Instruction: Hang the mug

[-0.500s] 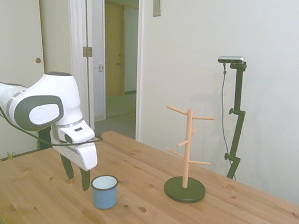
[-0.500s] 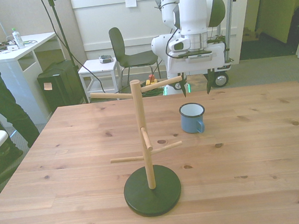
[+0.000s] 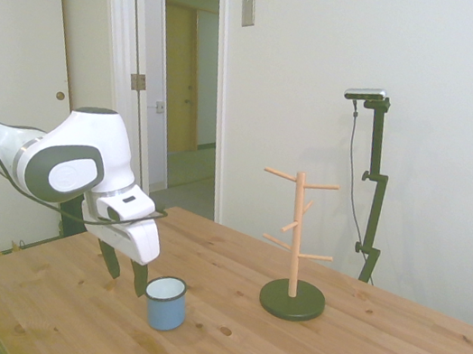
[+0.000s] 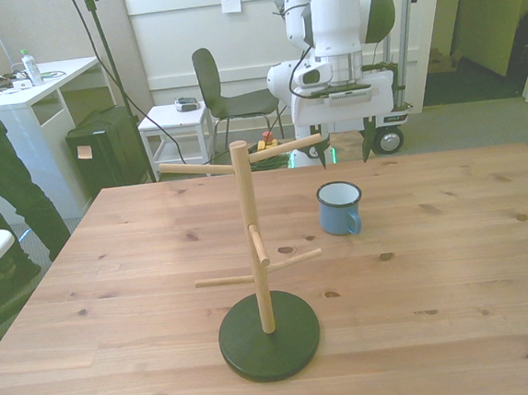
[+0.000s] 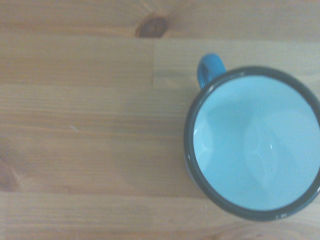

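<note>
Mug [image 3: 165,302] stood upright just beyond gripper [image 3: 125,273], whose 2 fingers hung spread and empty, tips beside its rim

The mug [image 3: 165,302] [image 4: 340,207] [image 5: 255,145] is small, light-blue enamel with a pale inside and a thin dark rim. It stands upright and empty on the desk [image 4: 455,264], its small loop handle [image 5: 209,69] a brighter blue.

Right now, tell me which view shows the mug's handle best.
The wrist view: it looks straight down on the mug and its blue handle sticks out clearly past the rim. The front view shows only a sliver at the mug's right; the side view hides it.
</note>
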